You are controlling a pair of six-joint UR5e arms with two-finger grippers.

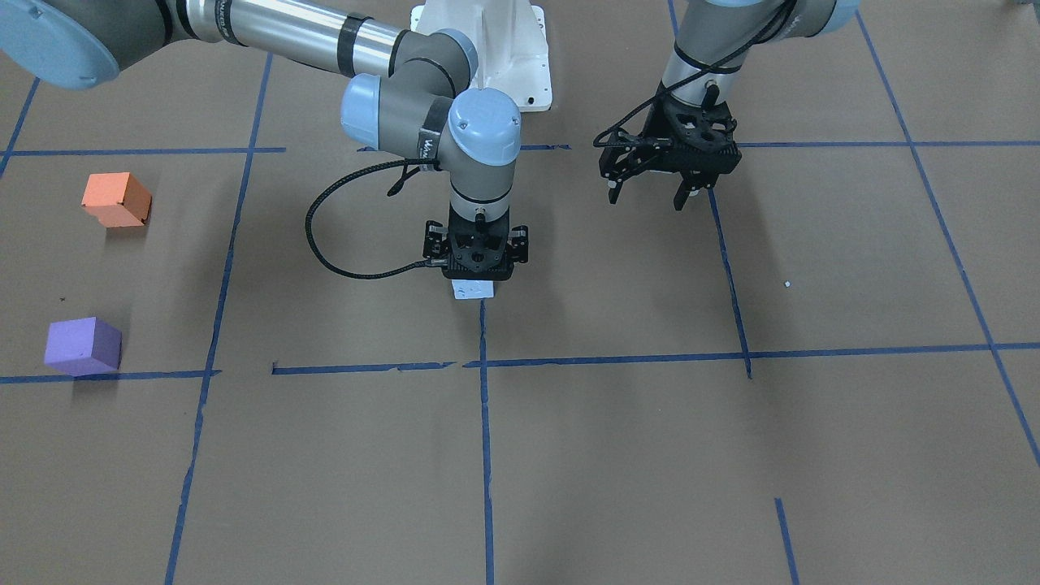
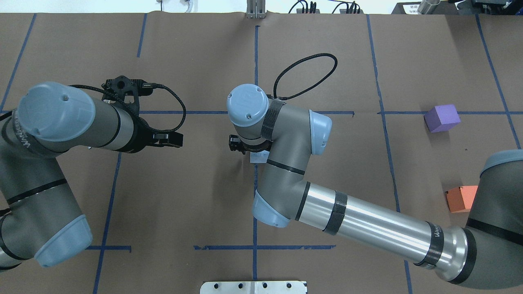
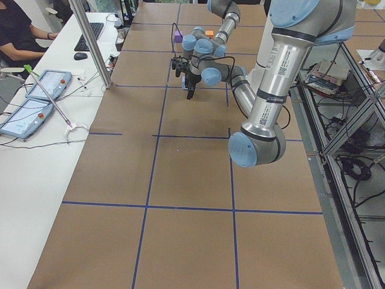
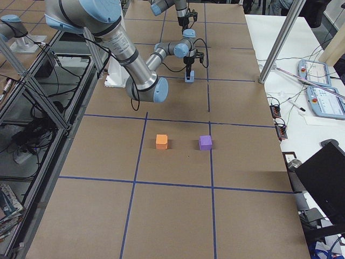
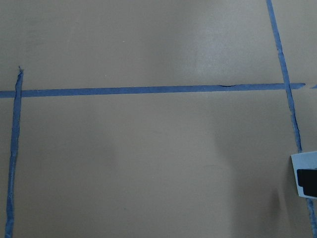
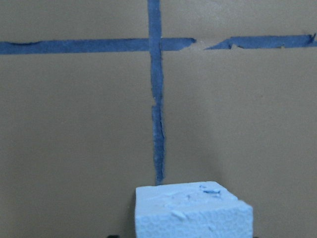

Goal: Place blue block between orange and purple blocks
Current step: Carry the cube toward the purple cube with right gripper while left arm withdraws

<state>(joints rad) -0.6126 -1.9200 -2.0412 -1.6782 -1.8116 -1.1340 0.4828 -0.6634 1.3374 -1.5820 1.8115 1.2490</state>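
The pale blue block [image 1: 474, 289] sits on the table's middle on a blue tape line. My right gripper [image 1: 477, 272] stands straight down over it, jaws around it; the left wrist view shows a black pad against the block's side [image 5: 304, 168]. The block fills the bottom of the right wrist view [image 6: 193, 210]. The orange block [image 1: 116, 199] and the purple block [image 1: 83, 346] lie far off on my right side, with a gap between them. My left gripper [image 1: 647, 199] hangs open and empty above the table, left of the blue block.
Brown paper with a grid of blue tape lines [image 1: 485, 422] covers the table. The robot's white base [image 1: 508, 49] stands at the back. An operator's desk with tablets [image 3: 36, 99] runs along the table's far side.
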